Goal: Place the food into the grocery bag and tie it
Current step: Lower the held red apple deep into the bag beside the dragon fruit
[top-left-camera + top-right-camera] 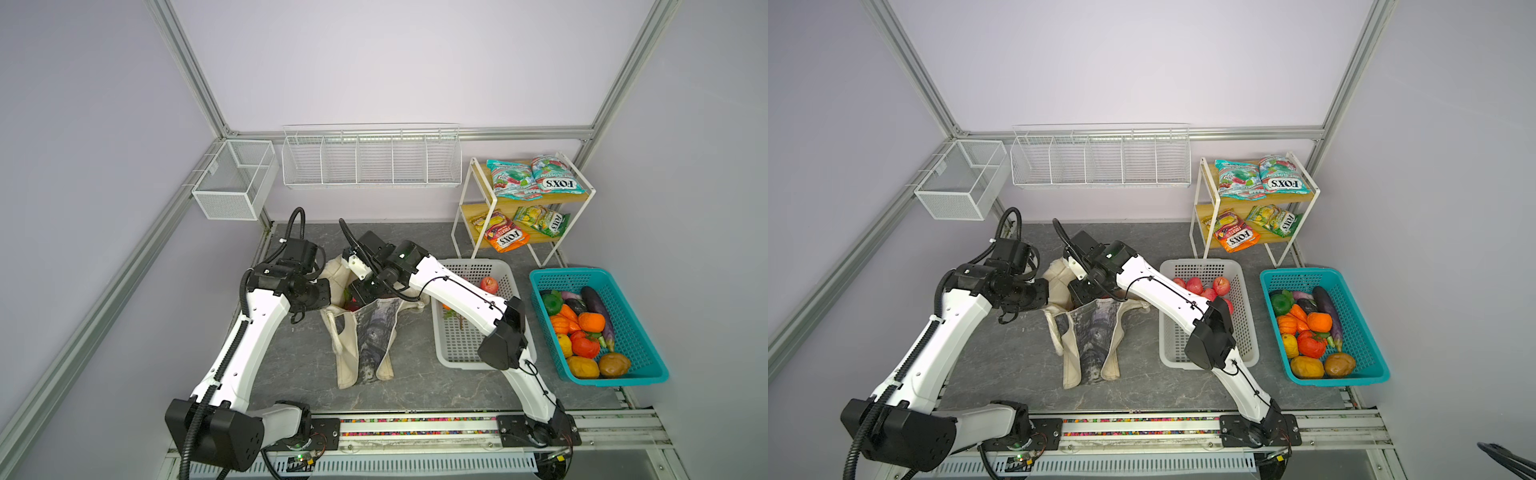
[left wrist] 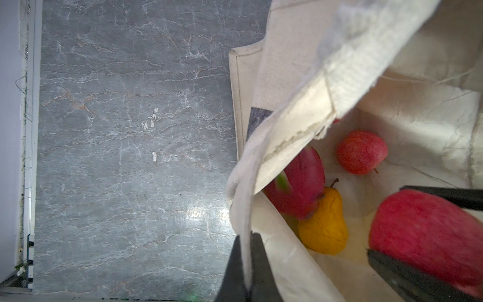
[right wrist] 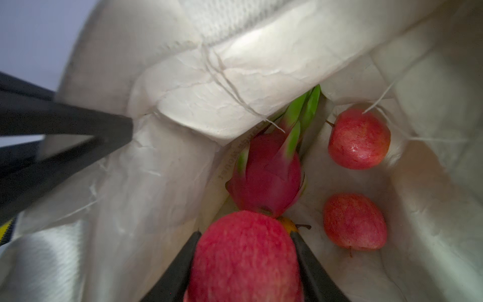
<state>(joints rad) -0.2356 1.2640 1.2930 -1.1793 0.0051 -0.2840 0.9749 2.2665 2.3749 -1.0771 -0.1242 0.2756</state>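
In both top views one cream canvas tote (image 1: 368, 332) is standing near the middle of the grey marbled counter (image 1: 299, 365), with both arms reaching into its mouth. One white perforated basket (image 1: 1173, 345) is sitting just right of it, holding several red apples (image 1: 1221, 286) that the right arm is partly hiding. One teal basket (image 1: 615, 377) of vegetables is sitting by the counter's right edge. Four FOX'S packets (image 1: 555, 176) are lying on the two-tier rack (image 1: 540, 200) in the far right corner. Two white wire baskets (image 1: 370, 162) are hanging on lilac walls framed in aluminium.

In the left wrist view the left gripper (image 2: 245, 251) is pinching the tote's rim, its jaws closed tight on the cloth. Inside, one dragon fruit (image 2: 303, 188), one yellow pear (image 2: 325, 230) touching it, and one loose apple (image 2: 362, 153) are lying.

In the right wrist view the right gripper (image 3: 245, 235) is clamping the held apple (image 3: 245, 261) inside the tote, above the dragon fruit. Two loose apples (image 3: 359, 138) are lying on the bottom.
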